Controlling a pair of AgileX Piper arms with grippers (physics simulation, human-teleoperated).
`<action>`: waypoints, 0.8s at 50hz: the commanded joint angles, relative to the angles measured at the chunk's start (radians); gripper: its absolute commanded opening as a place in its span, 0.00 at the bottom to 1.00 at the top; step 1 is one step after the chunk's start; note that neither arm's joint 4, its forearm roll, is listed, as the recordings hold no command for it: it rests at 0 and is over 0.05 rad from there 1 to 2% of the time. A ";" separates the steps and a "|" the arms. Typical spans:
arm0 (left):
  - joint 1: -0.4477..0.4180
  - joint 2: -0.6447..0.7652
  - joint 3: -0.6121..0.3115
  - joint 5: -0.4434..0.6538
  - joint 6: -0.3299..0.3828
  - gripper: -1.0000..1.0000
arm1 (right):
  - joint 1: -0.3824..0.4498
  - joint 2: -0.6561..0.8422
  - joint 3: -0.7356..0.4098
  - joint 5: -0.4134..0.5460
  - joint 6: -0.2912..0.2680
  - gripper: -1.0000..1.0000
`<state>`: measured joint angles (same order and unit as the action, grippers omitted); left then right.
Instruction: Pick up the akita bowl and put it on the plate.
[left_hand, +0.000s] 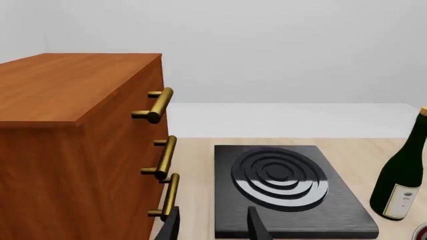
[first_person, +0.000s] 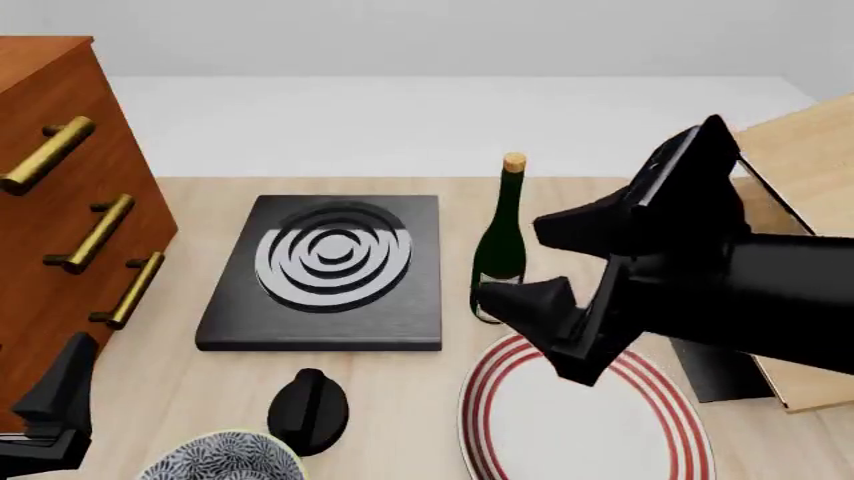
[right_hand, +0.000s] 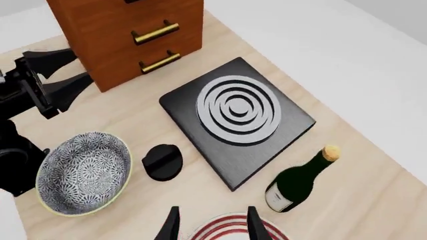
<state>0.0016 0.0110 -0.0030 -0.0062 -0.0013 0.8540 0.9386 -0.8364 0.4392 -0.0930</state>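
- Pale wooden tabletop (first_person: 400, 385) is seen beneath both arms.
- Akita bowl (right_hand: 83, 172) is left ungrasped, beside the spread left gripper (right_hand: 63, 75).
- Right gripper (first_person: 561, 270) is held spread above the plate (first_person: 587, 425), well apart from the bowl.

We see a simulated kitchen-style tabletop: a pale wooden table (first_person: 400, 380) carries a black stove (first_person: 327, 270) with grey rings, its loose black knob (first_person: 308, 408), a corked wine bottle (first_person: 502, 240), a red-ringed plate (first_person: 574, 420), and a wooden drawer cabinet (first_person: 60, 220) with brass handles, against blank white walls.
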 joint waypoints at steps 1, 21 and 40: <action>0.000 0.000 0.000 0.000 0.000 1.00 | 0.062 0.126 -0.026 -0.051 0.026 1.00; 0.000 0.000 0.001 0.000 0.000 1.00 | 0.147 0.306 -0.065 -0.147 0.069 1.00; 0.000 -0.001 0.001 0.000 0.000 1.00 | 0.236 0.442 -0.153 -0.170 0.114 1.00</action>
<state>0.0018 0.0103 -0.0022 -0.0063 -0.0015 1.0431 1.3061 -0.9490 0.2870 -0.0038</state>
